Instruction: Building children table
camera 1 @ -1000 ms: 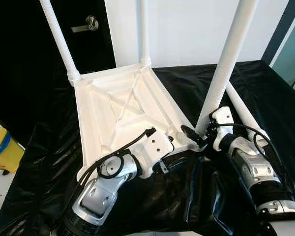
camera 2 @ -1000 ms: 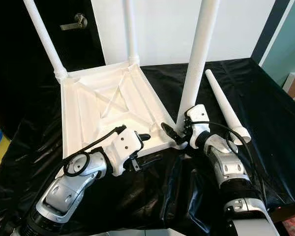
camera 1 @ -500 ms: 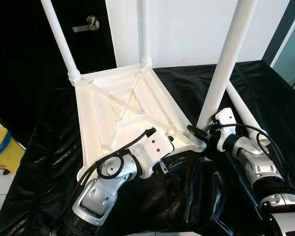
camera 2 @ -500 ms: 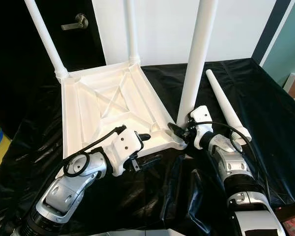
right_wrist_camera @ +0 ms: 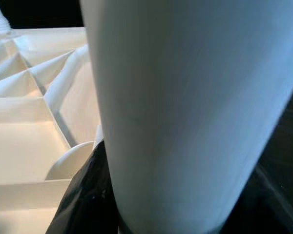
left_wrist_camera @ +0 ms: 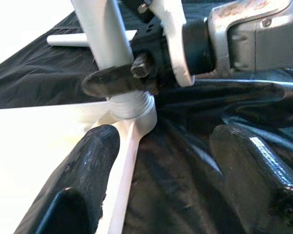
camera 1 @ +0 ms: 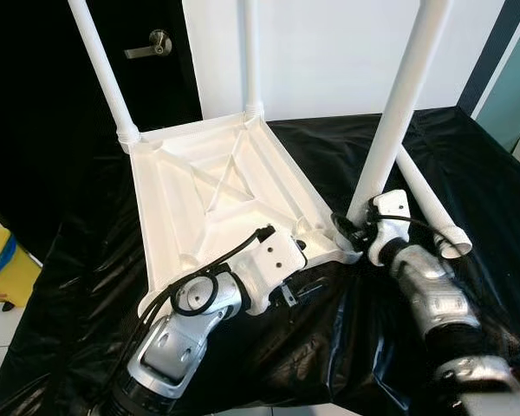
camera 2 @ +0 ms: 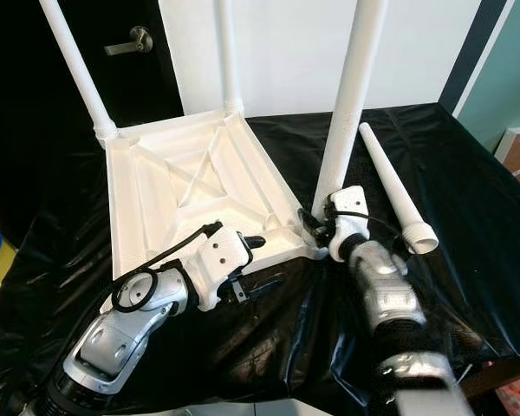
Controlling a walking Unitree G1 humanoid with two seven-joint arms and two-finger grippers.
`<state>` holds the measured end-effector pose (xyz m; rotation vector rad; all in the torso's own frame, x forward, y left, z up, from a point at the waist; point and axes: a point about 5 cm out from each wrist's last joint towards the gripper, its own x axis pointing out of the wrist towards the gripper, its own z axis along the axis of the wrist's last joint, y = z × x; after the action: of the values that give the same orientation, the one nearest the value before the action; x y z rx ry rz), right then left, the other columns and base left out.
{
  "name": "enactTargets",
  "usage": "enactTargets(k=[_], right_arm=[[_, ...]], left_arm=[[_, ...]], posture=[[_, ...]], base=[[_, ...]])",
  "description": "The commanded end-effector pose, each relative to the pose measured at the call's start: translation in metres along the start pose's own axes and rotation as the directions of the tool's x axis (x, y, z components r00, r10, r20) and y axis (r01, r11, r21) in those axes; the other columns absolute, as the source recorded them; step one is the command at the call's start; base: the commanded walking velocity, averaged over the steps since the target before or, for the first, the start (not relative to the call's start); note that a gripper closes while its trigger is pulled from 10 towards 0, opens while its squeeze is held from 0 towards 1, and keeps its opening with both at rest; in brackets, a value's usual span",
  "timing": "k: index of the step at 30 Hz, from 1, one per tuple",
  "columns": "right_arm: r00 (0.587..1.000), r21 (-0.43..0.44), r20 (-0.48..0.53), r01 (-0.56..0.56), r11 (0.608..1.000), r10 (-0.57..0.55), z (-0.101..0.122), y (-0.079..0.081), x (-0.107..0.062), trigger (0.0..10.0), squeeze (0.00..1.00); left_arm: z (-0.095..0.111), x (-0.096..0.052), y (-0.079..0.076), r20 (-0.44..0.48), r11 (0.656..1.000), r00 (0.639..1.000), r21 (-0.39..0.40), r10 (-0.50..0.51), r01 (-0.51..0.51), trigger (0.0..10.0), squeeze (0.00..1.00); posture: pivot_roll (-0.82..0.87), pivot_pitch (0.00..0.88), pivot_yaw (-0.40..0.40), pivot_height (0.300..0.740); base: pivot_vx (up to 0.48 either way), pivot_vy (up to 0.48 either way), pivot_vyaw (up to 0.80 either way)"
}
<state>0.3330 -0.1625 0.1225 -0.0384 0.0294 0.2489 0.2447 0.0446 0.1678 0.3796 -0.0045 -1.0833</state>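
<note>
We steady an upturned white tabletop (camera 1: pixel 217 195) on the black-draped counter (camera 1: pixel 468 165) while a leg is set into its near right corner.

Our right gripper (camera 1: pixel 351 232) has its fingers clamped on the base of the upright leg (camera 1: pixel 397 104), just above the threaded socket where it meets the tabletop. Our left gripper (left_wrist_camera: pixel 158 183) sits at the near edge of the tabletop with its fingers (left_wrist_camera: pixel 88 165) apart; one of them lies along the tabletop's rim and the other is over the black sheet, gripping nothing. Two more legs (camera 1: pixel 100 65) already stand upright at the far corners, toward the dark door and the white wall. A fourth leg (camera 2: pixel 390 186) lies loose on the counter just beyond our right arm, its open end toward us.
</note>
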Motion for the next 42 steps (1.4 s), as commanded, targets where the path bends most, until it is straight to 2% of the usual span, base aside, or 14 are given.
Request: enactTargets(k=[1,3,4,6,10,26,27,29,30,31,36,37,39,42], right_arm=[[0.994,0.039,-0.086,0.075,0.996,-0.071,-0.016,0.002,-0.004,10.0,0.00],[0.968,0.088,-0.099,0.238,0.967,-0.229,-0.021,0.019,-0.006,10.0,0.00],[0.968,0.088,-0.099,0.238,0.967,-0.229,-0.021,0.019,-0.006,10.0,0.00],[0.939,0.145,-0.119,0.339,0.929,-0.324,-0.025,0.037,-0.007,10.0,0.00],[0.954,0.202,-0.120,0.295,0.934,-0.276,-0.023,0.055,-0.002,10.0,0.00],[0.943,0.158,-0.089,0.330,0.931,-0.320,-0.008,0.054,-0.004,10.0,0.00],[0.940,0.141,-0.072,0.342,0.929,-0.335,-0.006,0.047,-0.005,10.0,0.00],[0.939,0.137,-0.067,0.343,0.929,-0.337,-0.005,0.045,-0.006,10.0,0.00],[0.944,0.141,-0.056,0.330,0.934,-0.325,-0.004,0.041,-0.006,10.0,0.58],[0.951,0.145,-0.046,0.310,0.939,-0.307,-0.003,0.039,-0.007,10.0,1.00],[0.963,0.145,-0.020,0.270,0.952,-0.270,0.000,0.035,-0.009,10.0,1.00],[0.975,0.139,0.017,0.218,0.966,-0.222,0.005,0.031,-0.012,10.0,1.00],[0.975,0.139,0.017,0.218,0.966,-0.222,0.005,0.031,-0.012,10.0,1.00],[0.987,0.124,0.045,0.149,0.981,-0.155,0.008,0.027,-0.014,10.0,1.00]], left_arm=[[-0.003,-0.001,0.000,-0.005,1.000,1.000,-0.005,0.012,-0.012,10.0,0.00],[-0.003,-0.001,-0.001,-0.005,1.000,1.000,-0.007,0.008,-0.008,10.0,0.00],[-0.003,-0.001,-0.001,-0.005,1.000,1.000,-0.007,0.008,-0.008,10.0,0.00],[-0.003,0.000,-0.002,-0.005,1.000,1.000,-0.007,0.004,-0.005,10.0,0.00],[-0.002,0.000,-0.002,-0.003,1.000,1.000,-0.008,0.003,-0.003,10.0,0.00],[-0.002,0.002,-0.001,0.001,1.000,1.000,-0.005,0.004,-0.004,10.0,0.00],[-0.002,0.002,-0.001,0.004,1.000,1.000,0.002,0.015,-0.015,10.0,0.00],[-0.002,0.002,-0.001,0.004,1.000,1.000,0.003,0.018,-0.018,10.0,0.00],[-0.002,0.002,-0.001,0.004,1.000,1.000,0.004,0.020,-0.020,10.0,0.00],[-0.002,0.002,-0.001,0.004,1.000,1.000,0.004,0.022,-0.022,10.0,0.00],[-0.002,0.002,-0.002,0.004,1.000,1.000,0.005,0.024,-0.024,10.0,0.00],[-0.002,0.003,-0.002,0.004,1.000,1.000,0.009,0.028,-0.028,10.0,0.00],[-0.002,0.003,-0.002,0.004,1.000,1.000,0.009,0.028,-0.028,10.0,0.00],[-0.003,0.003,-0.002,0.005,0.999,1.000,0.012,0.030,-0.030,10.0,0.00]], posture=[[-0.05,0.036,0.031,0.740],[-0.05,0.039,0.037,0.740],[-0.05,0.039,0.037,0.740],[-0.05,0.039,0.039,0.740],[-0.05,0.040,0.040,0.740],[-0.06,0.036,0.037,0.740],[-0.06,0.035,0.033,0.740],[-0.06,0.034,0.032,0.740],[-0.06,0.032,0.029,0.740],[-0.06,0.032,0.029,0.740],[-0.06,0.029,0.025,0.740],[-0.06,0.026,0.023,0.740],[-0.06,0.026,0.023,0.740],[-0.07,0.019,0.020,0.740]], base=[[0.000,0.000,0.00],[0.000,0.000,0.00],[0.000,0.000,0.00],[0.000,0.000,0.00],[0.000,0.000,0.00],[0.000,0.000,0.00],[0.000,0.000,0.00],[0.000,0.000,0.00],[0.000,0.000,0.00],[0.000,0.000,0.00],[0.000,0.000,0.00],[0.000,0.000,0.00],[0.000,0.000,0.00],[0.000,0.000,0.00]])
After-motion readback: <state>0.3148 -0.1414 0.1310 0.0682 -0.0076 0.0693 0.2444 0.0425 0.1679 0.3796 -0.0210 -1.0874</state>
